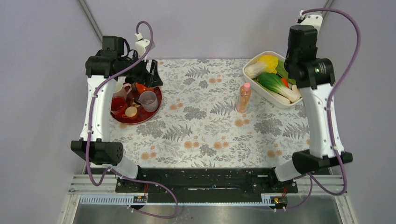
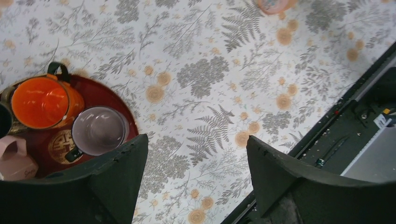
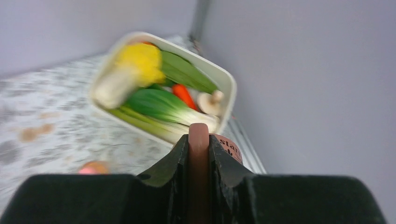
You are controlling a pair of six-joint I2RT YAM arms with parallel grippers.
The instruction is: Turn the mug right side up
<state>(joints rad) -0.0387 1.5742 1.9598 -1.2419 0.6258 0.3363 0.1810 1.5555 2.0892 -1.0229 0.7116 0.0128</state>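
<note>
The pale pink mug (image 1: 119, 90) stands at the back left of a round red tray (image 1: 154, 105), its handle to the right. In the left wrist view only its side and handle (image 2: 16, 163) show, so I cannot tell which way up it is. My left gripper (image 1: 150, 74) hangs over the tray's back edge, jaws wide open and empty (image 2: 197, 140), apart from the mug. My right gripper (image 3: 199, 135) is raised high at the back right (image 1: 302, 42), shut on a salmon-pink handle of a pink lettered piece (image 3: 228, 148).
The tray also holds an orange-red mug (image 2: 39, 101), a greyish-mauve cup (image 2: 98, 130) and small dark cups. A pink bottle (image 1: 243, 97) stands mid-table. A white basket (image 1: 249, 78) of vegetables sits at the back right, below the right gripper (image 3: 224, 77).
</note>
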